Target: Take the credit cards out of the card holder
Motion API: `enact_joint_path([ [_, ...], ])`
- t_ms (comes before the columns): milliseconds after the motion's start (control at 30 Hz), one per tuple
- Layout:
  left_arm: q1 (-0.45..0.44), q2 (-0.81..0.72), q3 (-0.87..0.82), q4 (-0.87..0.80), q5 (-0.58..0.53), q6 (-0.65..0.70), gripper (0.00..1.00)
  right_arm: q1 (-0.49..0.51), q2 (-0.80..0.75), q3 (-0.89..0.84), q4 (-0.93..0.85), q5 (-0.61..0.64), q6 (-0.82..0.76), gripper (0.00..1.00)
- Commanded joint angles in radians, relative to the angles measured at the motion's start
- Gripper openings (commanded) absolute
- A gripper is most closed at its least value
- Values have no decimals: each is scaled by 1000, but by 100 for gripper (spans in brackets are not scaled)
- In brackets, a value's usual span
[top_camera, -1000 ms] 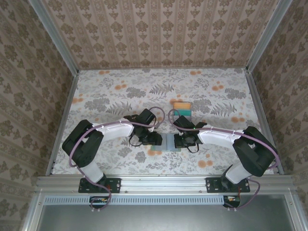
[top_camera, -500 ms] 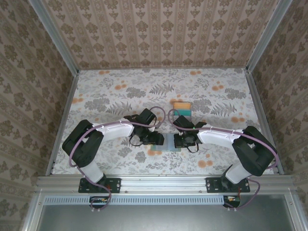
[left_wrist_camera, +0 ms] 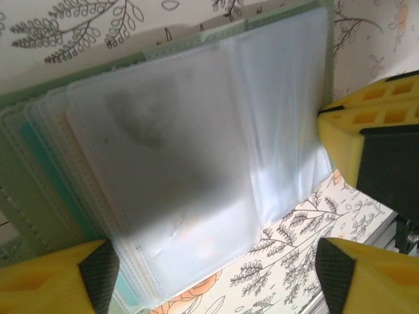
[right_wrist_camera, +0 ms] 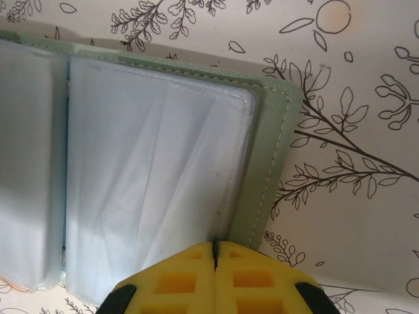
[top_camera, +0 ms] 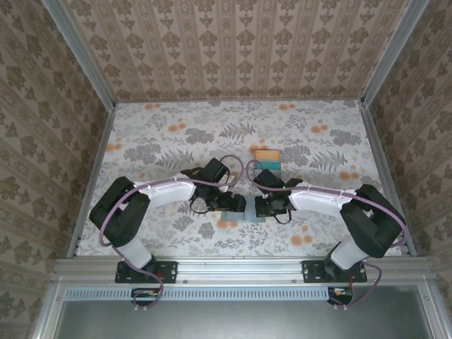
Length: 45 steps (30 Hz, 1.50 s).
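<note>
The card holder (top_camera: pixel 251 212) lies open on the table between my two grippers, pale green cover (right_wrist_camera: pixel 275 144) down and clear sleeves (left_wrist_camera: pixel 190 137) up. A teal card edge (left_wrist_camera: pixel 46 163) shows under the sleeves on the left page. My left gripper (top_camera: pixel 236 204) hovers over that page, open wide (left_wrist_camera: pixel 213 282), with nothing between its fingers. My right gripper (top_camera: pixel 260 207) is shut, its tips (right_wrist_camera: pixel 215 249) pressed on the right page at the sleeve's edge; its yellow fingers (left_wrist_camera: pixel 357 127) also show from the left wrist. An orange card (top_camera: pixel 267 155) and a teal card (top_camera: pixel 269 168) lie on the table behind the holder.
The floral tablecloth (top_camera: pixel 169 141) covers the table, which is enclosed by patterned walls and metal rails (top_camera: pixel 240 267). Both arms meet near the front centre.
My left gripper's jaws have opened much wider and it has shifted slightly right over the holder. The right gripper stays shut on the same spot.
</note>
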State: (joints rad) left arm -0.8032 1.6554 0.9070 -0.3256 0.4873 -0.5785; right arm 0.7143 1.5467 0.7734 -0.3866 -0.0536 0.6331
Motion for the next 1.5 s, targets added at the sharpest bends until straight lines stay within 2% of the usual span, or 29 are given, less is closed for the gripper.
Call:
enact_joint_path([
  [0, 6, -32, -3, 20, 22, 16, 85, 22, 67, -18, 8, -10, 17, 1],
  [700, 11, -47, 26, -59, -52, 18, 83, 30, 71, -21, 8, -11, 20, 1],
  [1067, 9, -31, 6, 3, 8, 14, 82, 32, 76, -19, 10, -11, 22, 1],
  [1467, 10, 13, 14, -22, 4, 13, 82, 34, 76, -20, 11, -9, 25, 1],
])
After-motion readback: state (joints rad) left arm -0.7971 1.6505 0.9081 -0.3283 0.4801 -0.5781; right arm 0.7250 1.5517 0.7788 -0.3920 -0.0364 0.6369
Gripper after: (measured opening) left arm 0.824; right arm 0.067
